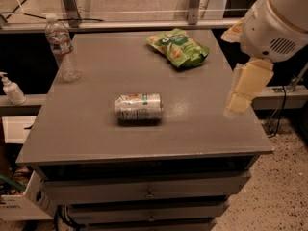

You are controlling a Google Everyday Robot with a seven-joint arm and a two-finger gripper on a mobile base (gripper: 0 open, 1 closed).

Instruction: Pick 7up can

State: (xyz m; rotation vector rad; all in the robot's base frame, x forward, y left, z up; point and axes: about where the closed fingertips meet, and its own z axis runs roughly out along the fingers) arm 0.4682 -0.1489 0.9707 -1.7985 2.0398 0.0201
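The 7up can (138, 106) is silver-white with green lettering. It lies on its side near the middle of the grey table top (96, 138). My gripper (242, 96) is cream-coloured and hangs below the white arm (279, 18) at the table's right edge. It points down, well to the right of the can and apart from it. It holds nothing that I can see.
A clear water bottle (61, 49) stands upright at the table's back left. A green snack bag (179, 47) lies at the back right. A soap dispenser (12, 89) stands on a shelf to the left. Drawers (149, 192) sit below the table top.
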